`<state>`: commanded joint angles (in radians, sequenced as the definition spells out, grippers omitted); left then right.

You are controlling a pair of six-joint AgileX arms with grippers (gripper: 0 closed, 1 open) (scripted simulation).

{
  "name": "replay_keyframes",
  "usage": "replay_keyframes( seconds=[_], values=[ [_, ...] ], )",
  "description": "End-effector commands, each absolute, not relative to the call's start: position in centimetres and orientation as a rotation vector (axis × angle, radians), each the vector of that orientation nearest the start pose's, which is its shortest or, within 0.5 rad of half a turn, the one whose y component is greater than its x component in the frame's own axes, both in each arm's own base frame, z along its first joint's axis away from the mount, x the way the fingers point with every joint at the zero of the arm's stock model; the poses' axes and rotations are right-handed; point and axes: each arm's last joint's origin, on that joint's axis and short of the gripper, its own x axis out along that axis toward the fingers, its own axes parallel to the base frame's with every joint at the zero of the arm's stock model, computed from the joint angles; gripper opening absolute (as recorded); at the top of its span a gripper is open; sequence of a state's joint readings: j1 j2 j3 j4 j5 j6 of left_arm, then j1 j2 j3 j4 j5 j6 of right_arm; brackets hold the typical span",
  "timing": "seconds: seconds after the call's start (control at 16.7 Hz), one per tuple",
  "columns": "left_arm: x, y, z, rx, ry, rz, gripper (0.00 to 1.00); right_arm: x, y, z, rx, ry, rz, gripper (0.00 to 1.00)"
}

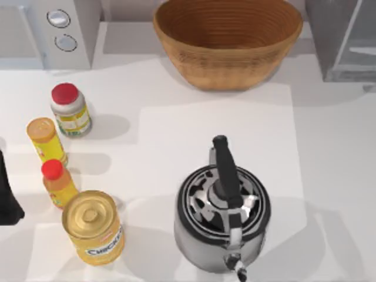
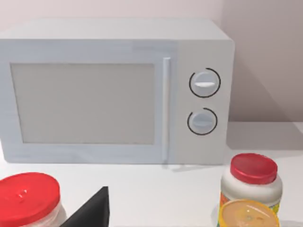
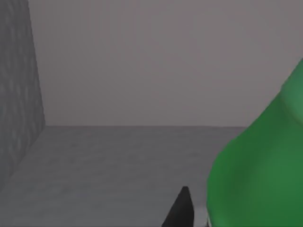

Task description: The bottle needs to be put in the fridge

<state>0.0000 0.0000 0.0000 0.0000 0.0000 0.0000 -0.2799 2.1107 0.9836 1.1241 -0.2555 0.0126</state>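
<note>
Right wrist view has a green, smooth-shouldered plastic bottle close beside a black fingertip of the right gripper, with a dark grey wall and grey floor around them. That looks like the inside of the dark grey boxy fridge with the pale glassy panel at the table's far right corner, though I cannot be sure from so close. Whether the jaws pinch the bottle or stand spread I cannot tell.

Doing this step well means setting the bottle upright on the grey floor, clear of the side wall, letting go only once its base rests flat, then backing straight out.

Left gripper hangs parked at the table's left edge, facing the white two-knob microwave; its jaws are not shown clearly.

Readable writing is scarce: the yellow tin can with the white label reads "CHICKE…".
</note>
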Motion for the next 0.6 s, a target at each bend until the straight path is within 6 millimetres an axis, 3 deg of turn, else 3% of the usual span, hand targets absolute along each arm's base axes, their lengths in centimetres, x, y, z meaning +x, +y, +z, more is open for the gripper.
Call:
replay_keyframes(
  seconds=[0.3, 0.42, 0.6],
  values=[
    [10.6, -0.1, 16.0, 0.0, 0.0, 0.0, 1.0, 41.2, -10.5, 12.5, 0.01, 0.023, -0.009, 0.01],
    [10.6, -0.1, 16.0, 0.0, 0.0, 0.0, 1.0, 42.5, -10.8, 12.2, 0.01, 0.031, -0.016, 0.01],
    [10.6, -0.1, 16.0, 0.0, 0.0, 0.0, 1.0, 45.2, -10.9, 13.3, -0.005, -0.011, -0.012, 0.01]
  ],
)
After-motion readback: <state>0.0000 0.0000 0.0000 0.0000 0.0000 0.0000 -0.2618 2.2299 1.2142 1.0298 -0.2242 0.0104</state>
